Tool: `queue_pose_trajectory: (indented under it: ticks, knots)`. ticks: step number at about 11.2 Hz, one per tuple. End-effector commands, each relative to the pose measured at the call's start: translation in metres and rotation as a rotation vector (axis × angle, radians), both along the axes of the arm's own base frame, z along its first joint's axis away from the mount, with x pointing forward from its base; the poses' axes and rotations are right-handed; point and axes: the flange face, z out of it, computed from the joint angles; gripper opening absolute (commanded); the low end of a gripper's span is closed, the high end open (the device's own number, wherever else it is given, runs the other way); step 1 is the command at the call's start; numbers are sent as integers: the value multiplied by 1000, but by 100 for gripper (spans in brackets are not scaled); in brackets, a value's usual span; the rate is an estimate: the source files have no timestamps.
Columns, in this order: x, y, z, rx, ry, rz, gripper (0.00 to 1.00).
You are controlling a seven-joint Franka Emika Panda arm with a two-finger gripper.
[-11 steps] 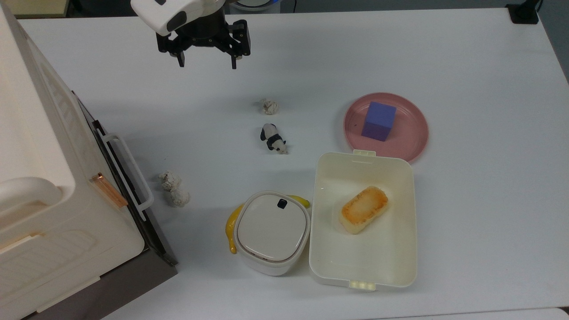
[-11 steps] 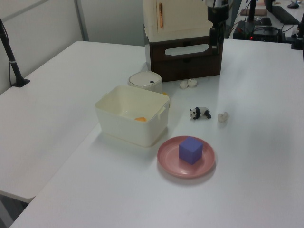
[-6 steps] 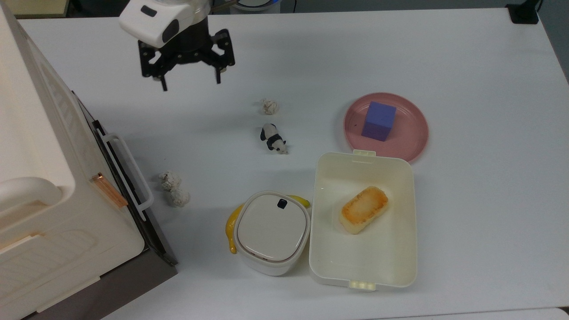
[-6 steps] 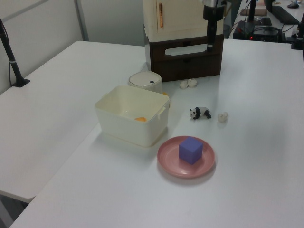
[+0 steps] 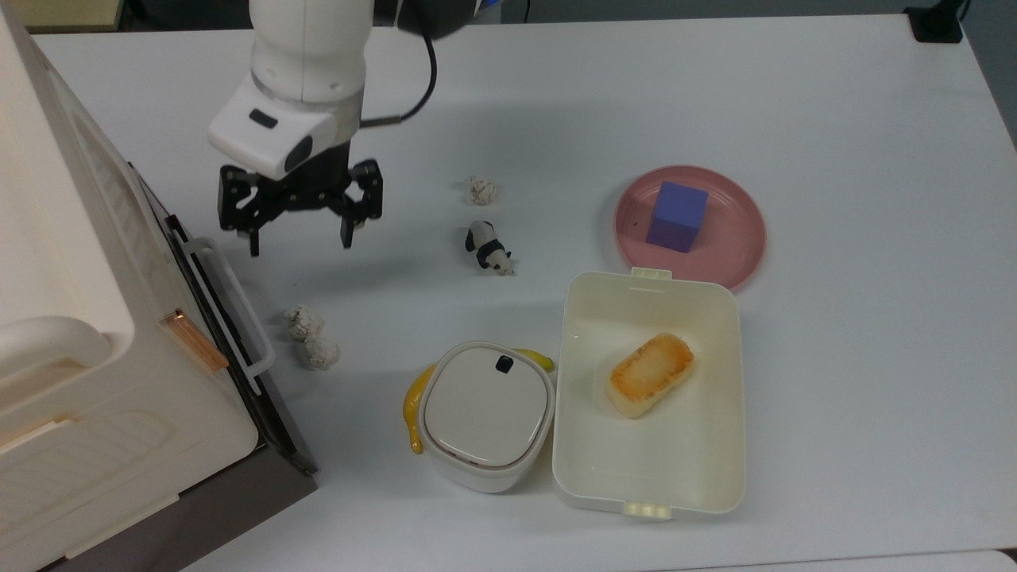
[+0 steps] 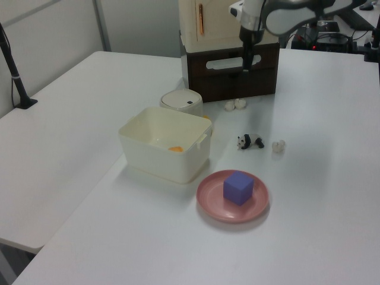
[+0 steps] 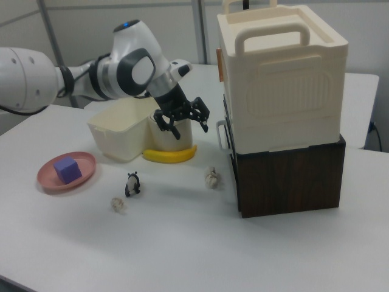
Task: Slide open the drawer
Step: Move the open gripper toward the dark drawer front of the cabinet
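now the gripper [image 5: 299, 238] hangs above the white table [image 5: 834, 318] with its two black fingers [image 5: 347, 230] spread wide and nothing between them, its tips pointing toward the 6 o'clock edge of the top view. the drawer [image 5: 208, 318] sits at 9 o'clock in the top view, a dark brown front panel under the cream storage box [image 5: 71, 334], and it looks shut, flush with the dark cabinet. its white loop handle [image 5: 230, 314] runs along the front, and the finger nearer the cabinet hovers close to the handle's upper end, though whether they touch cannot be told. in the left view the gripper [image 6: 246, 64] shows in front of the drawer's [image 6: 231, 74] handle slot. two crumpled white lumps [image 5: 312, 338] lie on the table just below the gripper at about 6 o'clock from it. a small panda figure [image 5: 488, 248] and another white lump [image 5: 481, 190] lie toward 3 o'clock from the gripper. further on at 3 o'clock a purple cube [image 5: 676, 216] sits on a pink plate [image 5: 739, 254]. at 5 o'clock the open cream lunch box [image 5: 715, 469] holds a browned piece of bread [image 5: 651, 374], and beside it a lidded white container [image 5: 485, 415] rests against a banana [image 5: 411, 413].
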Motion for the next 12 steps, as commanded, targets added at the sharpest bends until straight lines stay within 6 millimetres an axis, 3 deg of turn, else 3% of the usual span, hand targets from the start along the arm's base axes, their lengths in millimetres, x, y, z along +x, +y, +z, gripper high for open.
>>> queue_pose_trajectory:
  ticks: [1, 2, 5, 7, 8, 10, 12]
  knots:
    - [13, -12, -20, -95, -79, -33, 94]
    - [16, -15, -37, -104, -56, -34, 92]
    - [16, -27, -41, -102, -60, -51, 81]
    - [14, -24, -42, -102, -47, -45, 51]
    - [14, -21, -44, -101, -45, -42, 49]
    - [14, -26, -29, -99, -69, -52, 64]
    - [10, -43, -16, -119, -86, -67, 70]
